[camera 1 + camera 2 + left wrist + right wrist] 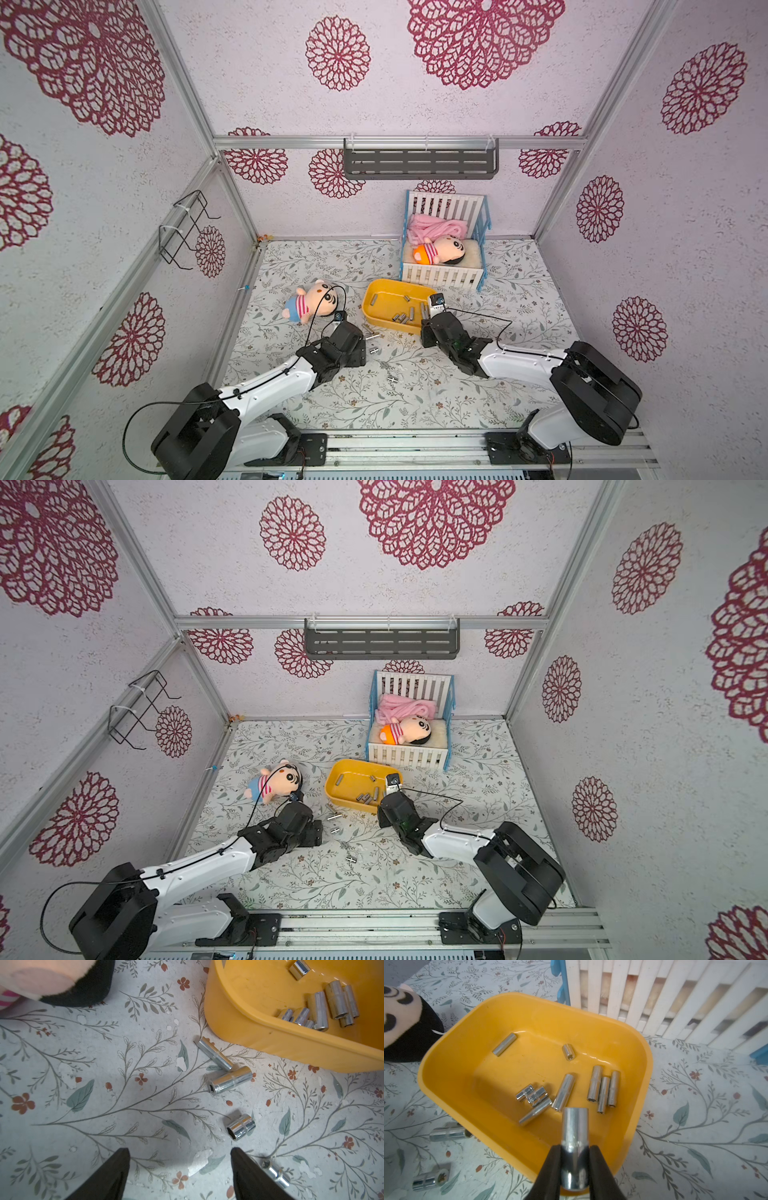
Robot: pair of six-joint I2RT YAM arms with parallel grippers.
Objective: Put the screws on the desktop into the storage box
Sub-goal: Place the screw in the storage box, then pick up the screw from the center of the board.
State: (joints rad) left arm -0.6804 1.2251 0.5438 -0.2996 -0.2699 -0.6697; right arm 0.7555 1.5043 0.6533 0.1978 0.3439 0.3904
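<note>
Right fingers (553,1164) are nearly closed, clamped on the sides of a fat silver held screw (575,1132). Its long axis lies in line with the fingers. The free end pokes out past the tips, over the inside of the yellow box (450,1059), just within the rim. In both top views this arm reaches the box corner nearest its own base.

The box sits on the counter (83,1064), just beside the toy crib (440,276) and skewed to it. About nine screws are inside, all flat on their sides:
- A parallel trio (604,1093) of long ones lies side by side.
- A single long one (563,1092) lies near the trio at a slight angle to it.
- A stubby pair (532,1094) touch each other, with a slanted long one (535,1113) against them.
- A lone long one (504,1044) and a lone short one (568,1051) lie nearer the far wall.

Loose screws on the counter, also on their sides:
- A thin screw (215,1055) has one end pointing towards the box's outer wall. Its other end meets a thicker screw (229,1080) at an angle.
- A short screw (241,1126) lies apart from those two, hex opening visible.
- An edge screw (274,1174) lies right beside one left finger; I can't tell whether they touch.
- In a top view, a far screw (392,379) lies closer to the arm bases.

Left fingers (243,1169) are spread wide and low over the counter, holding nothing, with only bare counter between them.

The crib holds a doll (444,249) and a pink blanket (432,228). A second doll (311,299) lies on the counter on the box's other side.
</note>
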